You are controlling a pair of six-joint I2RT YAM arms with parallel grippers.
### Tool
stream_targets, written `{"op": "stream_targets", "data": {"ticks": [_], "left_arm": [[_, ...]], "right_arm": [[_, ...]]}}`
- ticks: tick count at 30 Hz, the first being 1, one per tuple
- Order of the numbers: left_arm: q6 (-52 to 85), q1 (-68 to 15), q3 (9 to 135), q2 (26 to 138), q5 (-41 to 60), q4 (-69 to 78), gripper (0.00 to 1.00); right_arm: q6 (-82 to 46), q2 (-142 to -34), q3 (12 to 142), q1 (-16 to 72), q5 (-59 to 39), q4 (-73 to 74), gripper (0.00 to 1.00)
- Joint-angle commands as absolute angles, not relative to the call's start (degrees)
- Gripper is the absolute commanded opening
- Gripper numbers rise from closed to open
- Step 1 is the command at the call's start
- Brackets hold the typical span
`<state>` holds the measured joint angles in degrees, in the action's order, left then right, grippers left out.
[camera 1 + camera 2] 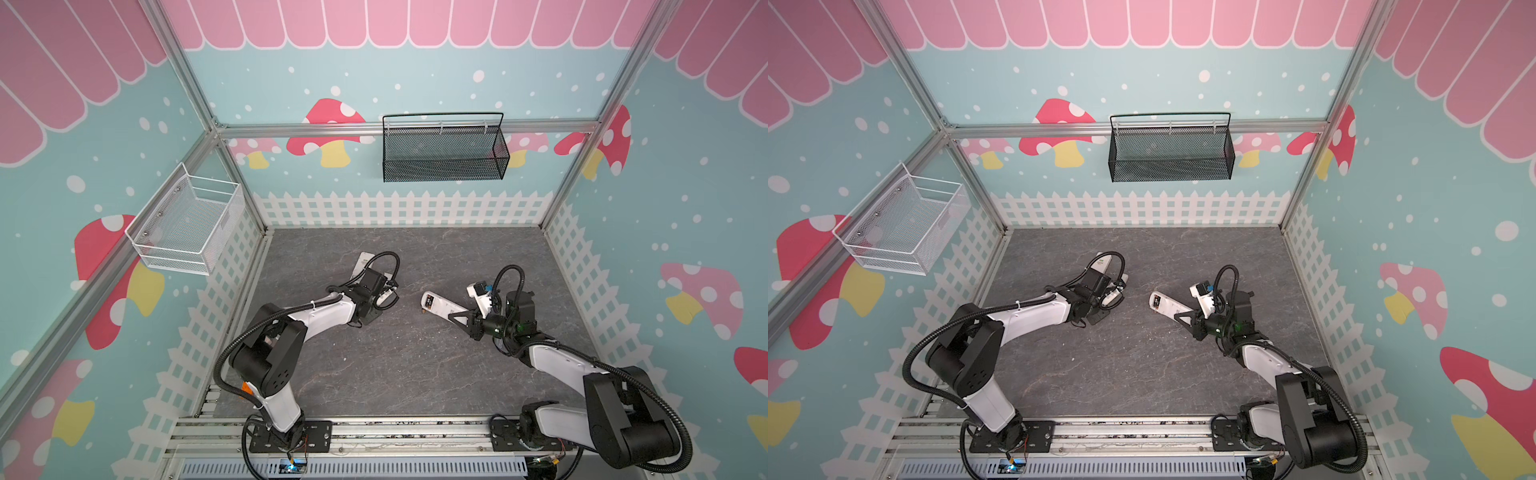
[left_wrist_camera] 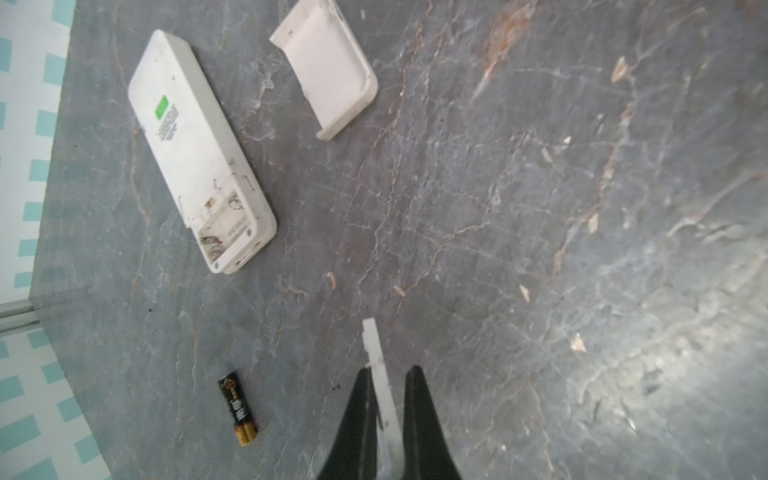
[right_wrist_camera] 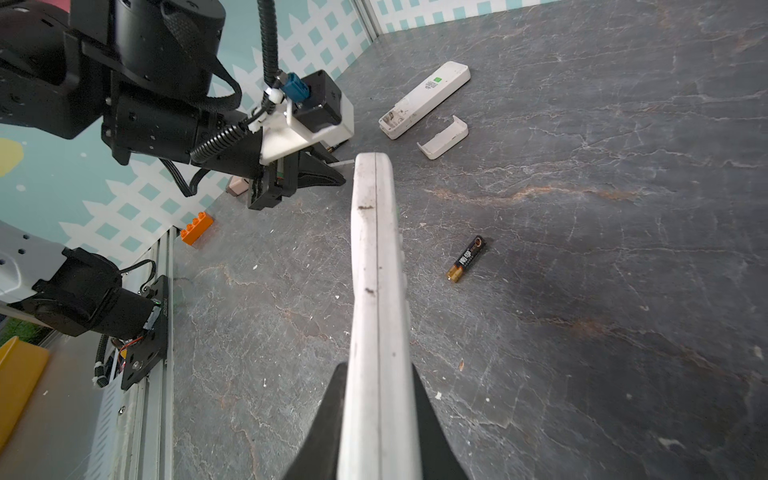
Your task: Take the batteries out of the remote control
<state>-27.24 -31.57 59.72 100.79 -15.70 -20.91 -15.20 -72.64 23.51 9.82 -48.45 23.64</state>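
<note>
— Batteries (image 3: 466,258), where?
— Loose on the counter (image 3: 582,291) near its middle, dark with a gold end; one or a pair side by side, I cannot tell.
— And the remotes?
— The right claw (image 3: 376,376) is clenched on a white remote (image 3: 374,257), turned on edge, near them. The open remote (image 2: 195,145) lies toward the back edge, left of the middle, compartment uncovered, its cover (image 2: 328,70) beside it.
— Left claw (image 2: 389,372)?
— Clamped on a thin white piece (image 2: 374,345), seen edge-on.
</note>
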Motion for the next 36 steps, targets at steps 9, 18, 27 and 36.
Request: {"op": "stream_targets", "data": {"ticks": [9,18,27,36], "left_arm": [[-26.25,-31.04,63.31,103.30,-20.05,-21.20,0.53],[-27.86,-34.68,66.27,96.52,-14.82,-25.66,0.81],[-25.74,-36.12,67.35,96.87,-7.28,-27.98,0.92],[-25.08,-36.50,72.38,99.69,-6.86,-30.08,0.94]], "right_arm": [[-14.98,-78.02,26.83,13.97,-51.95,19.43,0.00],[-12.88,-82.11,27.58,18.84,-52.82,15.30,0.00],[-9.53,-86.46,29.50,19.95,-47.52,10.10,0.05],[-9.68,-90.65,32.82,19.82,-42.46,7.67,0.35]]}}
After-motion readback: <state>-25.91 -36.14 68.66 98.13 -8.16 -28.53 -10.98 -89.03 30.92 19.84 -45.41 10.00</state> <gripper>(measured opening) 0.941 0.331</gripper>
